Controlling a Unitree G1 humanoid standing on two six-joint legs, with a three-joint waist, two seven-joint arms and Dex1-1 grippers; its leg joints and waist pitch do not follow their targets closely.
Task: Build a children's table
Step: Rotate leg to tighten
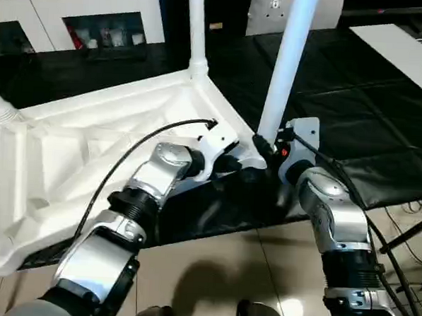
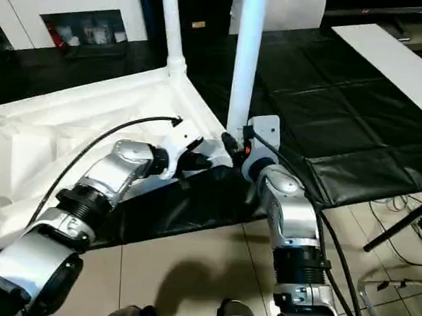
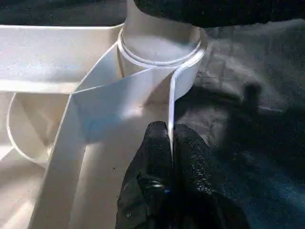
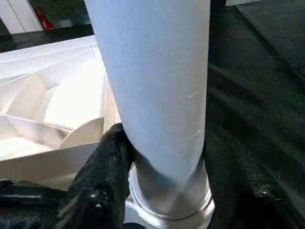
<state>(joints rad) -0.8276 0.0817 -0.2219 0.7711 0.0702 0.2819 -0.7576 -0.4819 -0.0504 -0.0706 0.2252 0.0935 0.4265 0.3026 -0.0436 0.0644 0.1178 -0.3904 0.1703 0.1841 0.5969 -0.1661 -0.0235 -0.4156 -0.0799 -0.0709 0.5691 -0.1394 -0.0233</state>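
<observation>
Black-covered work surface (image 1: 355, 102), upturned tabletop (image 1: 91, 152): left gripper (image 3: 170, 143) pinching its rim, right gripper (image 4: 157, 157) around a corner leg (image 1: 287, 63).

Head eyes look down; wrist cameras (close) share the corner socket (image 3: 159, 52).

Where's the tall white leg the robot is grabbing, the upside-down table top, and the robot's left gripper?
leg (image 1: 287, 56): left eye view, on its upright shaft.
table top (image 1: 91, 145): left eye view, on the ribbed underside.
left gripper (image 3: 170, 143): left wrist view, between the black fingertips pinching the top's thin edge.
</observation>
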